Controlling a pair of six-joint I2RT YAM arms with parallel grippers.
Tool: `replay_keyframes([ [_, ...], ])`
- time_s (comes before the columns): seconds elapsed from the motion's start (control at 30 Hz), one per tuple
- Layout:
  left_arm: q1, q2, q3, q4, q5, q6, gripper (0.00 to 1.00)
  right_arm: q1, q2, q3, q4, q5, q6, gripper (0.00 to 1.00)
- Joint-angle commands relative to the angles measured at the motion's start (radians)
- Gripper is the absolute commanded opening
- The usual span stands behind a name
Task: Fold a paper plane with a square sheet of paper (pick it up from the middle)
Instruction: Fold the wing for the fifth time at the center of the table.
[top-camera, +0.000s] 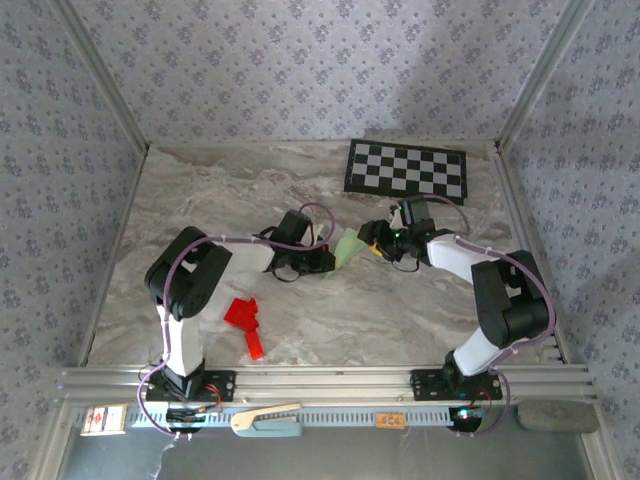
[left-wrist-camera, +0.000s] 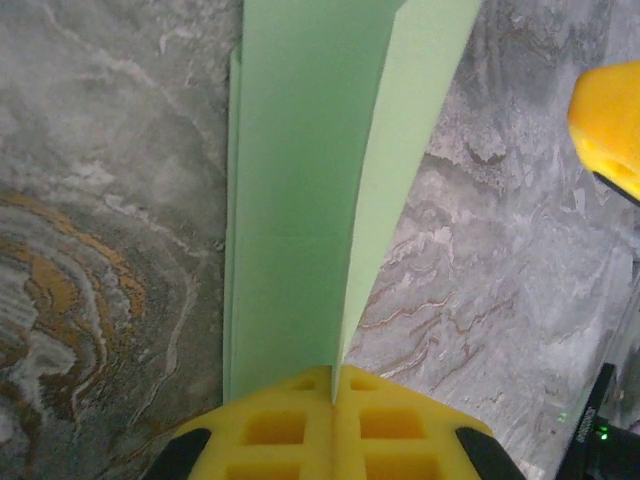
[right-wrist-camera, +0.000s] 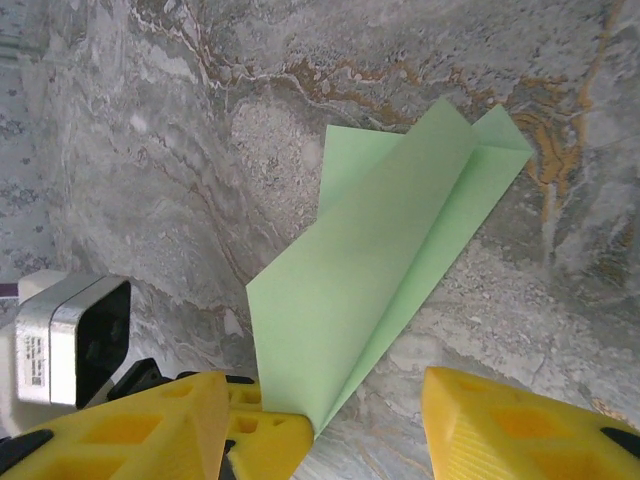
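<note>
The square sheet of paper (top-camera: 347, 247), pale green, is folded into a long narrow paper plane shape with a centre crease and stands on edge just above the marble table. My left gripper (top-camera: 322, 262) is shut on its near end. In the left wrist view the yellow pads (left-wrist-camera: 300, 425) pinch the crease and the paper (left-wrist-camera: 300, 200) runs away from them. My right gripper (top-camera: 378, 244) faces it from the right and is open. In the right wrist view its fingers (right-wrist-camera: 520, 425) stand wide apart on either side of the pinched end of the paper (right-wrist-camera: 370, 270), not touching it.
A black-and-white checkerboard (top-camera: 406, 168) lies at the back right. A bright red paper shape (top-camera: 245, 322) lies on the table near the left arm's base. Patterned walls close in the table (top-camera: 200, 190) on three sides, and a metal rail (top-camera: 330, 378) runs along the near edge.
</note>
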Motion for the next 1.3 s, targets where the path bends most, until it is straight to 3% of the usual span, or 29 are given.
replay_keyframes([
  [0.0,0.009,0.022,0.030,0.040,0.056,-0.081,0.00,0.011,0.033,-0.005,0.039,-0.032,-0.036,0.54],
  [0.2,0.016,0.037,0.040,0.043,0.087,-0.103,0.00,0.033,0.093,0.031,0.022,-0.048,-0.080,0.52],
  [0.6,0.022,0.051,0.043,0.055,0.095,-0.123,0.00,0.086,0.146,0.124,-0.155,0.120,-0.179,0.54],
  [0.97,0.022,0.064,0.031,0.080,0.101,-0.130,0.00,0.100,0.226,0.185,-0.186,0.109,-0.180,0.60],
  [1.27,0.022,0.070,0.019,0.091,0.102,-0.129,0.03,0.117,0.280,0.227,-0.277,0.206,-0.157,0.60],
])
